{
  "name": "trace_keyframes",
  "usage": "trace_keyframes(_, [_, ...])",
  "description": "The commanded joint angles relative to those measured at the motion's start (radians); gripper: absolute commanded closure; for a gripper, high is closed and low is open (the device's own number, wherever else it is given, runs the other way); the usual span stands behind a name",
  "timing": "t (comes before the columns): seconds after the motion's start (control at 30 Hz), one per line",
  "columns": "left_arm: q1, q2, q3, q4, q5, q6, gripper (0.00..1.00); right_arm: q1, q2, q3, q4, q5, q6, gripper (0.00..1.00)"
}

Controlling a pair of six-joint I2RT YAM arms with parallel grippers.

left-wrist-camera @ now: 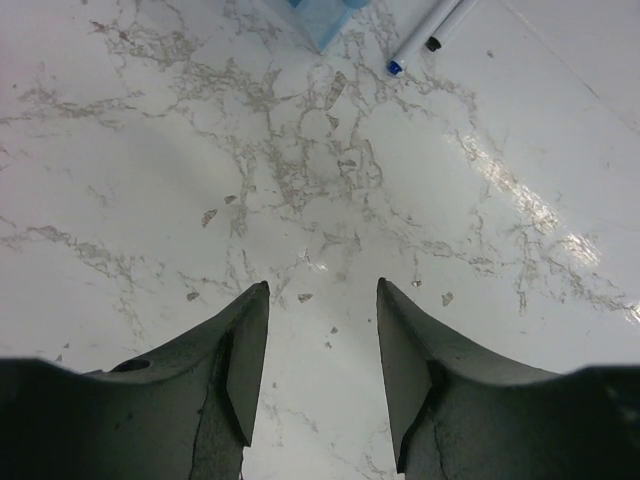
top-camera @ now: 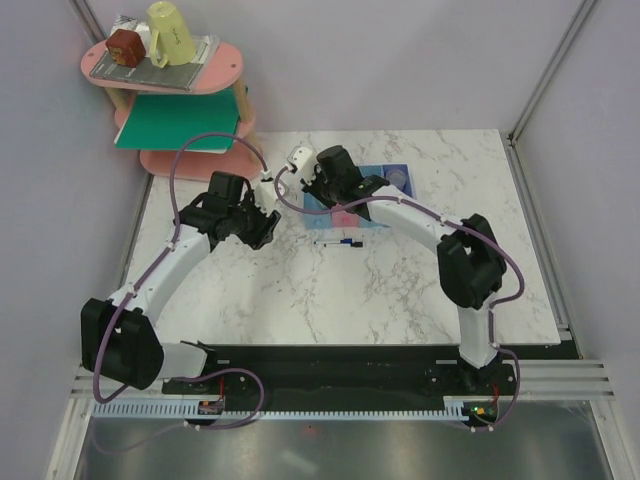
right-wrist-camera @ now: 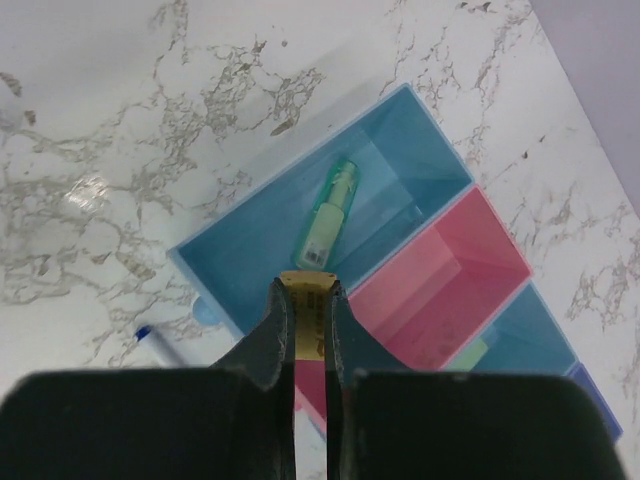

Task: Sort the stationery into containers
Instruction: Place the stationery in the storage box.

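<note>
Well, we are in the middle of the sorting job. Our right gripper [right-wrist-camera: 307,292] is squeezed tight on a small flat piece [right-wrist-camera: 306,315], tan with a dark end. It hangs over the row of bins [right-wrist-camera: 420,130], just about where the first blue bin [right-wrist-camera: 250,255] meets the pink bin [right-wrist-camera: 440,270]. A pale green bar [right-wrist-camera: 333,215] already lies inside that blue bin, and we see a pale green bit [right-wrist-camera: 468,352] in the next blue bin along. So we think this step is dropping the flat piece into a bin. We cannot tell for sure which bin it belongs in. The next move needs the piece to be right over one bin, not over the wall between two, and then the fingers let go. Our left gripper [left-wrist-camera: 322,285] is about half open with nothing in it, above the bare table [left-wrist-camera: 150,150]. Two white markers [left-wrist-camera: 430,30] lie on the table near the bins, not yet sorted. We think the left gripper could go for those next.
</note>
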Motion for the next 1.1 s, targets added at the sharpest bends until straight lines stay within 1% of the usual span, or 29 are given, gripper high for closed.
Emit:
trace_keyframes(0.0, [0.000,-0.055,-0.034,-0.028,0.100,0.070,0.46,-0.012,0.125,0.121,0.080,0.016,-0.023,0.97])
trace_keyframes(0.07, [0.002,-0.064,-0.046,-0.040,0.112,0.082,0.47,-0.017,0.181,0.173,0.089,0.014,-0.025,0.96])
trace_keyframes(0.13, [0.000,-0.079,-0.061,-0.045,0.127,0.087,0.46,-0.028,0.214,0.219,0.087,0.016,-0.020,0.91])
trace_keyframes(0.17, [0.000,-0.082,-0.067,-0.049,0.133,0.091,0.46,-0.029,0.235,0.230,0.087,0.017,-0.018,0.79])
trace_keyframes(0.23, [0.000,-0.087,-0.083,-0.057,0.144,0.093,0.46,-0.032,0.248,0.245,0.086,0.011,-0.020,0.68])
trace_keyframes(0.27, [0.000,-0.090,-0.089,-0.057,0.149,0.095,0.46,-0.032,0.246,0.245,0.084,0.008,-0.022,0.59])
trace_keyframes(0.33, [0.000,-0.090,-0.101,-0.057,0.156,0.093,0.46,-0.032,0.234,0.242,0.081,0.003,-0.025,0.50])
trace_keyframes(0.37, [0.000,-0.089,-0.104,-0.057,0.161,0.092,0.46,-0.032,0.228,0.238,0.077,0.002,-0.026,0.41])
trace_keyframes(0.47, [0.000,-0.090,-0.107,-0.054,0.178,0.082,0.46,-0.034,0.192,0.215,0.064,-0.006,-0.038,0.29])
trace_keyframes(0.53, [0.000,-0.093,-0.109,-0.051,0.183,0.075,0.46,-0.032,0.157,0.193,0.055,-0.004,-0.048,0.24])
trace_keyframes(0.6, [0.000,-0.096,-0.106,-0.048,0.184,0.073,0.46,-0.032,0.125,0.157,0.034,0.007,-0.054,0.24])
trace_keyframes(0.67, [0.000,-0.104,-0.104,-0.046,0.172,0.079,0.46,-0.032,0.056,0.111,0.015,0.002,-0.083,0.24])
trace_keyframes(0.8, [0.000,-0.118,-0.110,-0.042,0.140,0.101,0.46,-0.047,-0.065,-0.032,-0.040,-0.015,-0.138,0.28])
trace_keyframes(0.87, [0.000,-0.121,-0.110,-0.036,0.134,0.104,0.46,-0.058,-0.123,-0.066,-0.104,-0.032,-0.172,0.31])
trace_keyframes(0.93, [0.002,-0.124,-0.107,-0.034,0.127,0.101,0.46,-0.066,-0.175,-0.113,-0.184,-0.085,-0.205,0.32])
trace_keyframes(1.07, [0.000,-0.127,-0.100,-0.036,0.111,0.101,0.46,-0.084,-0.232,-0.195,-0.273,-0.139,-0.291,0.34])
